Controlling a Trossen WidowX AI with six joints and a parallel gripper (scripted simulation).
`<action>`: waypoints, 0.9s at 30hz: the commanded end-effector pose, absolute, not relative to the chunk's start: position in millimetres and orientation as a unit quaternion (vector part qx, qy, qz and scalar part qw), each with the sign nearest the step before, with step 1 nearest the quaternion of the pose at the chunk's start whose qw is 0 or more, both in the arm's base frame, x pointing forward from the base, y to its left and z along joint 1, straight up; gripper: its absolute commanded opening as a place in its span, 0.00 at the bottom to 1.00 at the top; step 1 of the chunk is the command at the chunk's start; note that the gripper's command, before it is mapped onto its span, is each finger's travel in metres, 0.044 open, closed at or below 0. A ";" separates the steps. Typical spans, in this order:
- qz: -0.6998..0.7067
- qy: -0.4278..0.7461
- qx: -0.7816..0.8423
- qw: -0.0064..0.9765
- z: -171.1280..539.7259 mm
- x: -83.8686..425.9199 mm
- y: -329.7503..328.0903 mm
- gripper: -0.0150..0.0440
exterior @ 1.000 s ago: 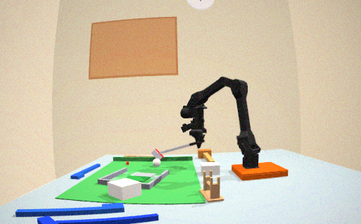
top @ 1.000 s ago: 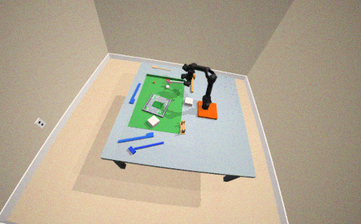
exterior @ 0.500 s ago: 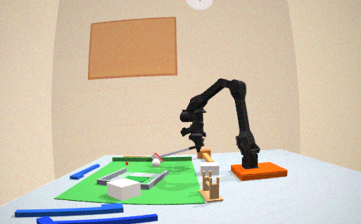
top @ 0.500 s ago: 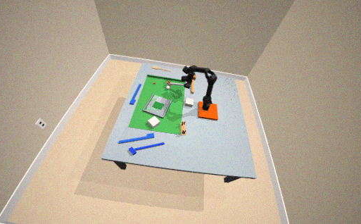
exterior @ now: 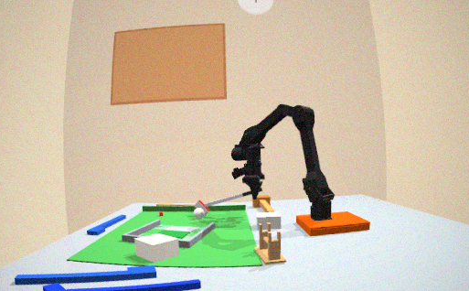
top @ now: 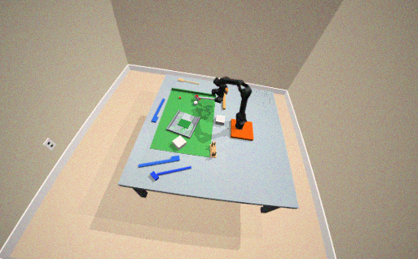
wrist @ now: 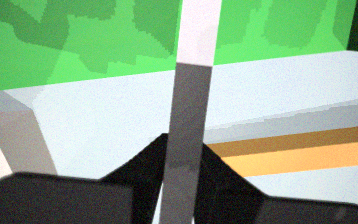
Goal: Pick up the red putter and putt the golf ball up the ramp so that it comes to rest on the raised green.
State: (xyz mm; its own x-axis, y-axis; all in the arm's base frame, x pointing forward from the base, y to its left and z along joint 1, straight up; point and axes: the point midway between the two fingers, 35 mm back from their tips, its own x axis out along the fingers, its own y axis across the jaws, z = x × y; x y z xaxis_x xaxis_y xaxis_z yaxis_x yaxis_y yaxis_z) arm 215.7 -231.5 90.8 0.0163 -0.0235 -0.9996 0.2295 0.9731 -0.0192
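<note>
The fingers (exterior: 253, 188) were clenched on the grey shaft of the red putter (exterior: 225, 199), near its upper end. In the wrist view the shaft (wrist: 186, 130) ran straight up between the two dark fingers, grey near the grip and paler farther out, crossing the pale counter (wrist: 105, 115) and reaching over the green mat (wrist: 80, 45).

In the exterior view the putter sloped down from the grip toward the mat, its red-trimmed head (exterior: 201, 205) touching or just beside the white golf ball (exterior: 198, 212). The ball sat near the far end of the green mat (exterior: 232, 247), close to the dark green rail (exterior: 191, 208) along that edge. From above, the ball (top: 195, 103) lay just below the putter head (top: 197, 97).

The raised green (top: 184, 123), a green square framed by grey ramps, stood mid-mat, apart from the ball. A small red marker (top: 179, 97) stood on the mat near the far rail. A white block (top: 179, 142) rested on the near part of the mat, and another white block (top: 220, 119) sat on the counter between the mat and the arm's orange base (top: 242, 130)
</note>
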 end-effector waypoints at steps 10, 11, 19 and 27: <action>-0.093 0.695 0.074 0.710 90.4 212.8 -243.4 0.25; -0.093 0.695 0.074 0.710 90.4 212.8 -243.4 0.25; -0.090 0.693 0.075 0.711 90.3 240.2 -164.6 0.25; -0.089 0.693 0.076 0.711 88.1 244.6 -111.5 0.25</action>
